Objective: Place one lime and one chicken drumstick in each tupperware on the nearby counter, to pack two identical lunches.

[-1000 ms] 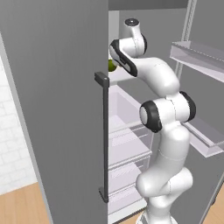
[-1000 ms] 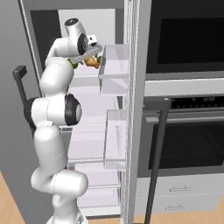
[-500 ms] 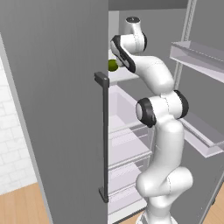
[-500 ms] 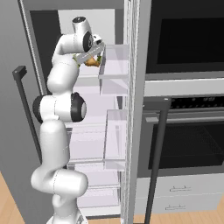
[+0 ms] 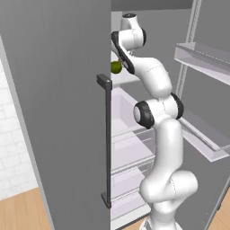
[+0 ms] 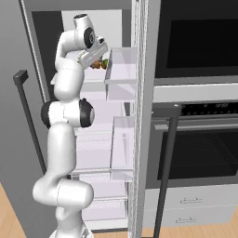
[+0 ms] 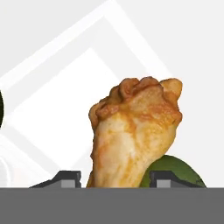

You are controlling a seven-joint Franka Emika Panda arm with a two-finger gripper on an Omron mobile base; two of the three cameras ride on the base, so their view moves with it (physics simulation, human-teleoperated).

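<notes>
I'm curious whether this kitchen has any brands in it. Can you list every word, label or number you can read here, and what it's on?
None: no view shows any readable text.
The fridge door, the oven and the drawers below it are plain, with no logo or digits.
The chicken drumstick and the lime behind it carry no sticker.

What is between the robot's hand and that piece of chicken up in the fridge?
Nothing visible. In the hand view the chicken drumstick sits right between the two fingertips, with no object in front of it. A lime lies just behind it on one side. Whether the hand already grips the drumstick is unclear.
</notes>
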